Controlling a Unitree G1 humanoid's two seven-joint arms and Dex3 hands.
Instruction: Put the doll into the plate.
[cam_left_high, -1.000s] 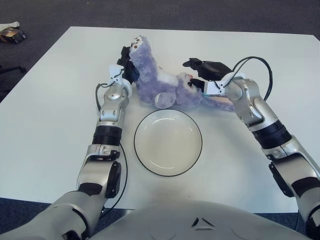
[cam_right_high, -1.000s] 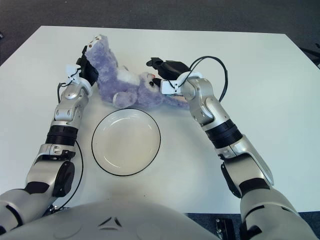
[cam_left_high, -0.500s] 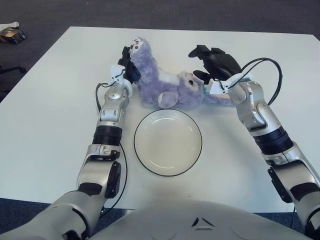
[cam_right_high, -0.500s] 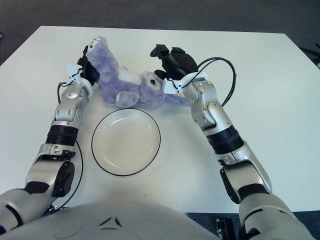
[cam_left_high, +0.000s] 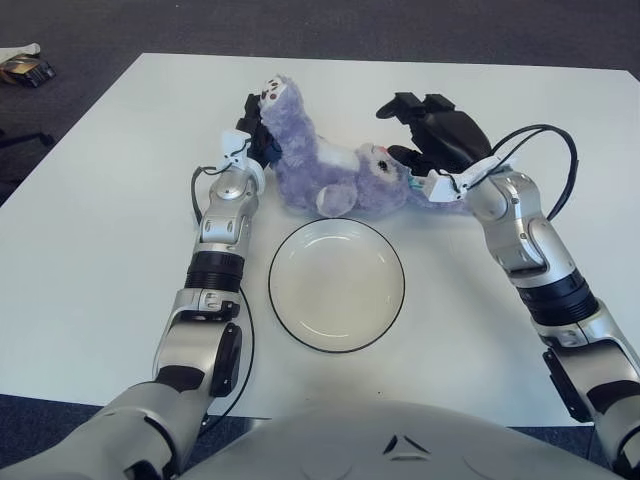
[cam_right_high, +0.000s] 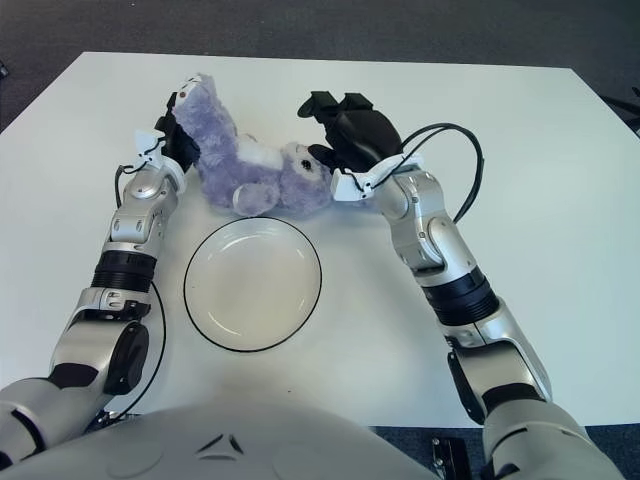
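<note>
The purple plush doll (cam_left_high: 335, 175) lies on the white table, just beyond the empty white plate (cam_left_high: 336, 290) with a dark rim. One of its limbs sticks up at the left, and my left hand (cam_left_high: 252, 130) is shut on that limb. My right hand (cam_left_high: 425, 130) hovers at the doll's right end, beside its head, with its black fingers spread. Its thumb is close to the doll's face. A purple bit of the doll shows under the right wrist.
The white table (cam_left_high: 110, 250) ends at dark carpet behind and to the left. A small object (cam_left_high: 22, 68) lies on the floor at the far left. A black cable (cam_left_high: 560, 165) loops off my right forearm.
My right hand has lifted off the doll's head and turned back at the wrist while the forearm swung right. The doll has shifted slightly. The left hand keeps its hold.
</note>
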